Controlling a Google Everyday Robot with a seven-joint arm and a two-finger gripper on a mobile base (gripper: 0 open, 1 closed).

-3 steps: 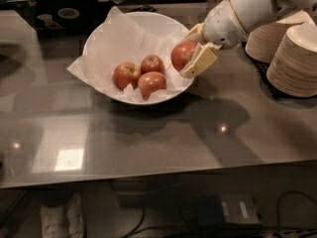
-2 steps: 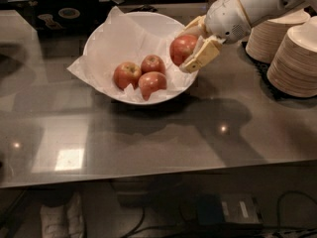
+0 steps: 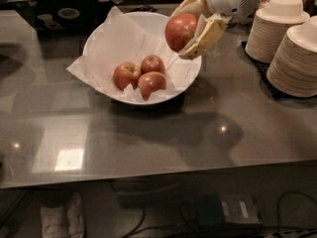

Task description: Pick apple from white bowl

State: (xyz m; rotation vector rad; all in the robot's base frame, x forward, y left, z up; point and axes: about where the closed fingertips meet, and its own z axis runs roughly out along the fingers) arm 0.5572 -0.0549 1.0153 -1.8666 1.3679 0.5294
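Observation:
My gripper (image 3: 190,28) is shut on the apple (image 3: 180,31), a large round red one, and holds it in the air above the right rim of the white bowl (image 3: 109,39). The cream fingers (image 3: 208,35) clamp the apple from both sides. The bowl is wide and lined with crumpled white paper. Three smaller red apples (image 3: 140,75) still lie in its middle. The white arm reaches in from the top right.
Two stacks of cream paper bowls (image 3: 292,43) stand on a dark mat at the right. A black laptop (image 3: 59,15) and a person's hand are behind the bowl. The grey glossy table (image 3: 148,133) ends at a front edge with cables below.
The gripper has lifted the apple up out of the bowl, from the right inner wall to above the rim. The three other apples stayed in place.

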